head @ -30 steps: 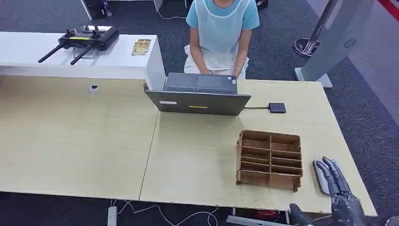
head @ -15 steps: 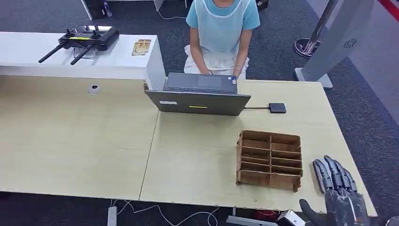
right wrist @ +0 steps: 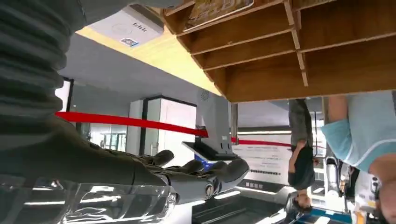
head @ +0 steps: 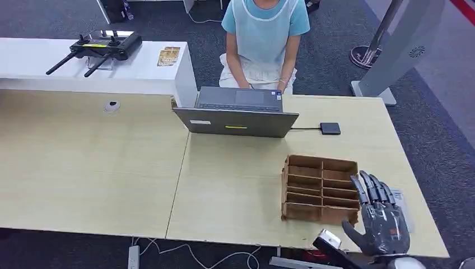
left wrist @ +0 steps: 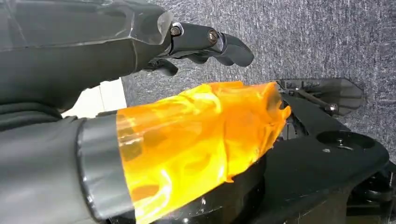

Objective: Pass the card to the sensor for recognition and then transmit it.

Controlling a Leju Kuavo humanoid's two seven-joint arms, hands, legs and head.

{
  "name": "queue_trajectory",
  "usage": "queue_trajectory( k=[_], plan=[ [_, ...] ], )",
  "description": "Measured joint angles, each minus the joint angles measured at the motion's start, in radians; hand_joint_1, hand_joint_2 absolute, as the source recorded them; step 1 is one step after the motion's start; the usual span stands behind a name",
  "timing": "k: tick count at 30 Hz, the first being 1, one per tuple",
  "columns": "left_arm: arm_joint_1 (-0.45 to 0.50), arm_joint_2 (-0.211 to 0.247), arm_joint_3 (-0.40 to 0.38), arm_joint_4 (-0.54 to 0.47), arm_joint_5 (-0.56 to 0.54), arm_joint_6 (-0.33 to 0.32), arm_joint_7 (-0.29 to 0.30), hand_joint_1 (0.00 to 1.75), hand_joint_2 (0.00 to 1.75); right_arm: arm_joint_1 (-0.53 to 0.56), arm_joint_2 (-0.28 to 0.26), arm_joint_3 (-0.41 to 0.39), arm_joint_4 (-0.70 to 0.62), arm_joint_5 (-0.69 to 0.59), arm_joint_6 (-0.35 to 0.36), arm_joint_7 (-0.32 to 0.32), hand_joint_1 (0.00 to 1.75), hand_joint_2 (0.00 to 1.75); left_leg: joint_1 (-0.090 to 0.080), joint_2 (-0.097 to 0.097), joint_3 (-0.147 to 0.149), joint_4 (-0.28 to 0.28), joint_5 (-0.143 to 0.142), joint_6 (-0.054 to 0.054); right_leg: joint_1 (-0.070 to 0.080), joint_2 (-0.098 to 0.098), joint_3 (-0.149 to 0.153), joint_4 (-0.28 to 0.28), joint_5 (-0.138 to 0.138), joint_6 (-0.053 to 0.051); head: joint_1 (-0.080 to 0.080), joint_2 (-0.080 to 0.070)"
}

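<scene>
Pale wood table [head: 84, 168] of two slabs butted together, set on dark grey carpet [head: 437, 140]. Toward its right end, a brown wooden organiser [head: 320, 189] split into rows of shallow slots. Beyond the organiser, an open grey laptop [head: 238, 115], with a person [head: 263, 33] in a light blue top seated behind it. Also beyond the organiser and a little to the right, a small black box [head: 330, 128] cabled to the laptop. Far to the organiser's left and further back, a white counter [head: 33, 61] carrying a black remote controller [head: 101, 47] with two long antennas. Well beyond the organiser to the right, a tall grey stand [head: 400, 47] on the carpet.

Just right of the organiser, at the table's near corner, a flat white card reader [head: 406, 210], shown in the right wrist view with a small printed label on its face [right wrist: 126, 25].

Card [right wrist: 219, 7]: yellowish with print on it, lying in one of the organiser's slots; which slot cannot be told.

Right hand [head: 381, 221] hovering between the organiser and the card reader, fingers [head: 371, 188] spread and pointing away from the robot, holding nothing. Left hand [left wrist: 140, 56] hanging over carpet, away from the organiser, thumb wrapped in orange film, dark fingers [left wrist: 224, 44] loosely bent and clear of the thumb, nothing in it.
</scene>
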Motion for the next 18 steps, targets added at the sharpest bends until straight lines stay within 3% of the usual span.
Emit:
queue_trajectory(
  k=[15, 18],
  plan=[
    [-0.002, 0.000, -0.008, 0.000, 0.003, 0.000, 0.000, 0.00, 0.00, -0.063, 0.004, -0.002, 0.109, 0.000, 0.064, 0.003, 0.00, 1.75, 0.000, 0.000, 0.000, 0.000, 0.000, 0.000, 0.000, 0.000, 0.000, 0.000, 0.000, 0.000, 0.000, 0.000],
    [-0.002, 0.000, -0.009, 0.000, 0.004, 0.000, 0.002, 0.00, 0.00, -0.063, 0.007, -0.003, 0.115, 0.000, 0.076, 0.003, 0.07, 1.75, 0.000, 0.000, 0.000, 0.000, 0.000, 0.000, 0.000, 0.000, 0.000, 0.000, 0.000, 0.000, 0.000, 0.000]
  ],
)
